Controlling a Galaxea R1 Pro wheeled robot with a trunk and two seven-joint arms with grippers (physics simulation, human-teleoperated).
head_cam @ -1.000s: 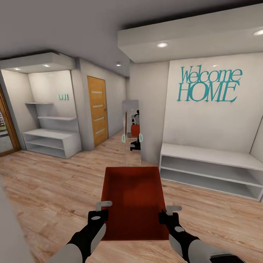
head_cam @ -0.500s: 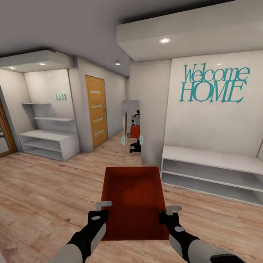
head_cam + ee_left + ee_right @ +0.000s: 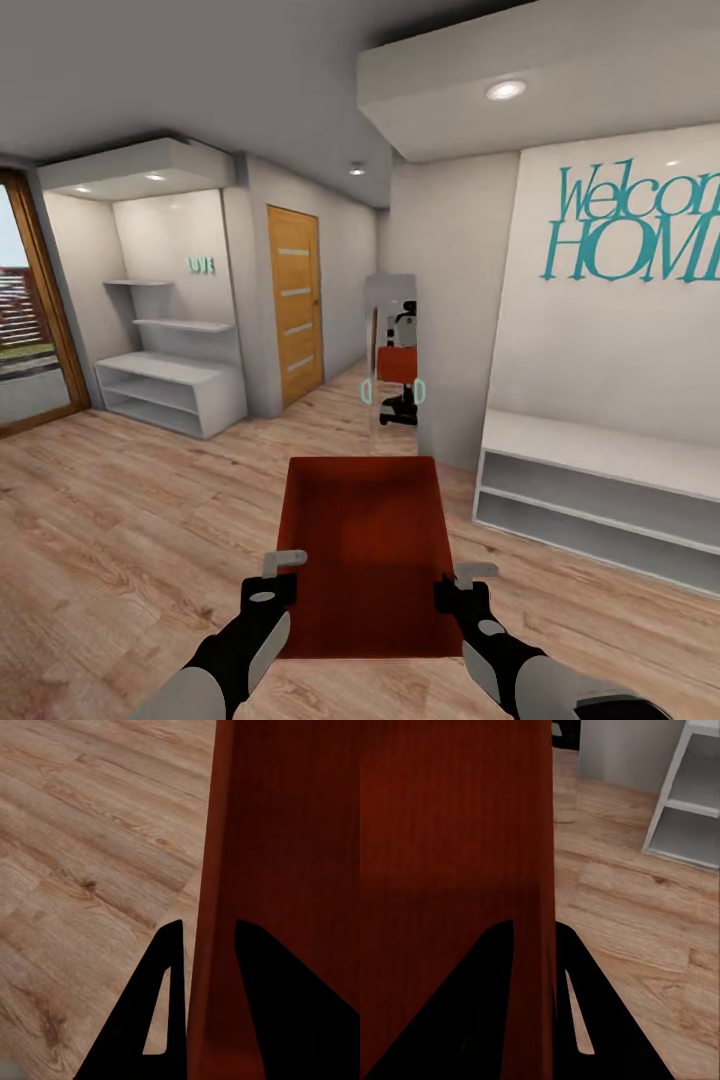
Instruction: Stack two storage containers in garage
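Note:
I carry one red-orange storage container (image 3: 370,550) in front of me, held level above a light wood plank floor (image 3: 130,520). My left gripper (image 3: 286,568) is shut on its left wall (image 3: 214,907), one finger on each side of the thin wall. My right gripper (image 3: 470,578) is shut on the right wall (image 3: 547,870) the same way. The second container is out of view. A tall mirror (image 3: 393,365) ahead reflects me and the red box.
A low white bench shelf (image 3: 590,490) stands at the right under teal "Welcome HOME" wall letters (image 3: 640,225). A white shelf unit (image 3: 170,390) sits in the left alcove, beside a wooden door (image 3: 295,305). A glass door (image 3: 30,320) is at far left.
The whole head view has swung left: the wall letters, mirror and shelves slid to the right and the glass door came into sight. The container and both grippers keep their place in the picture.

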